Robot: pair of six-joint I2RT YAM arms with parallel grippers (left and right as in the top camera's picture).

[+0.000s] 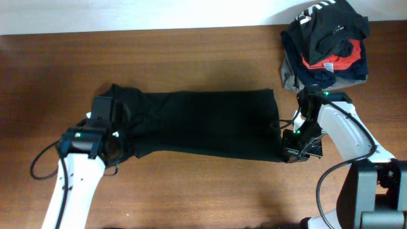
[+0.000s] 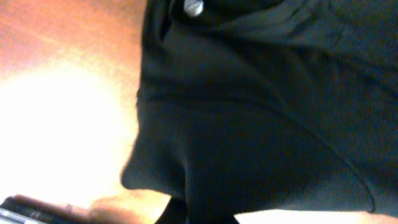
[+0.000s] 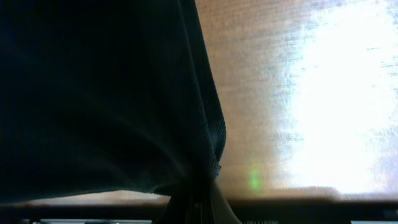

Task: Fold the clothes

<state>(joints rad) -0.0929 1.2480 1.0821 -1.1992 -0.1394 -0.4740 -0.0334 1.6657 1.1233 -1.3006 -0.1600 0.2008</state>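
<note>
A black garment [image 1: 203,124] lies spread lengthwise across the middle of the wooden table. My left gripper [image 1: 117,149] is shut on its near left corner. In the left wrist view the black cloth [image 2: 261,112] covers the middle and right and bunches into the jaws [image 2: 199,214] at the bottom; a metal button [image 2: 193,7] shows at the top. My right gripper [image 1: 287,151] is shut on the near right corner. In the right wrist view the cloth [image 3: 99,93] gathers into the jaws [image 3: 196,205].
A pile of other clothes [image 1: 327,41], black, navy, red and grey, sits at the back right corner. Bare wooden table [image 1: 210,191] lies in front of the garment. The table's far edge meets a white wall [image 1: 127,13].
</note>
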